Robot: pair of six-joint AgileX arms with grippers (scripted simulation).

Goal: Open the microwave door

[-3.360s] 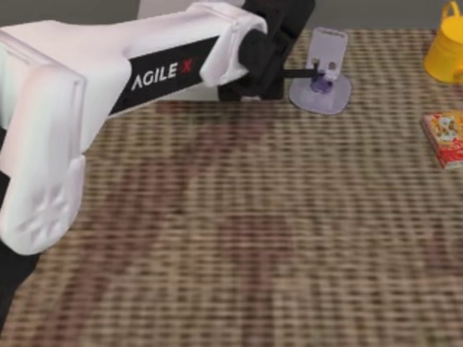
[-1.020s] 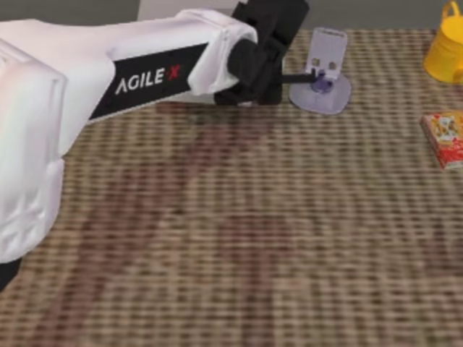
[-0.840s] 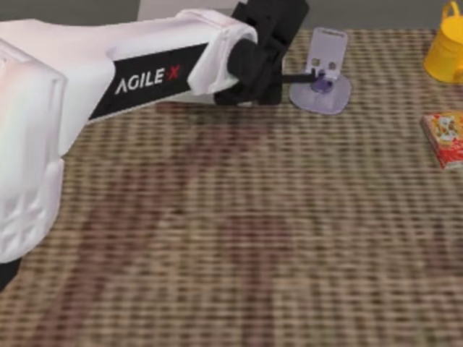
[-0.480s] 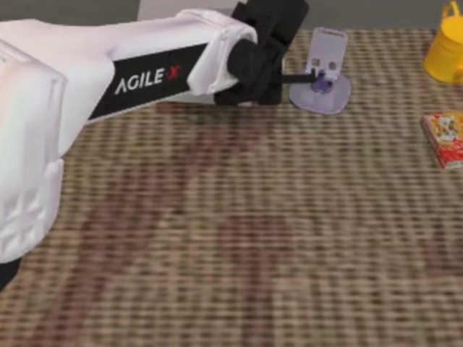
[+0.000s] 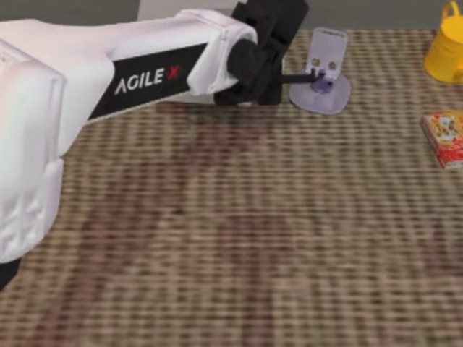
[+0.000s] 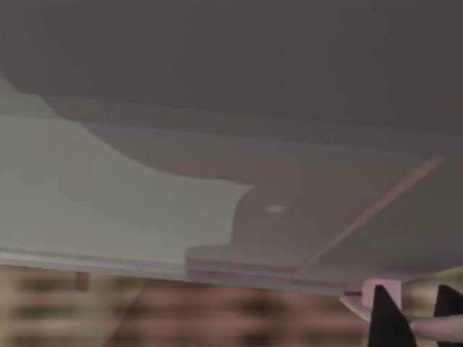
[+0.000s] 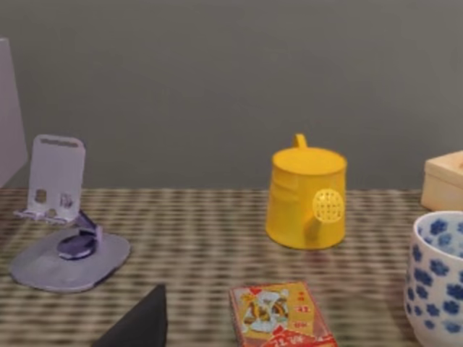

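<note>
We found the microwave (image 5: 168, 9) at the far left of the table, largely hidden under our left arm, whose gripper (image 5: 289, 74) reached along the door (image 6: 108, 195), presumably to swing it open. Neither gripper's jaw state could be determined; the right arm stayed parked at the right.

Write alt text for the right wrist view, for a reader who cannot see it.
A yellow watering can stands on the woven table mat before a grey wall. A lilac phone stand sits apart from it, and a red card box lies nearer the camera. A blue-flowered white cup and a tan box show at one edge, a dark tip of the right gripper at another.
</note>
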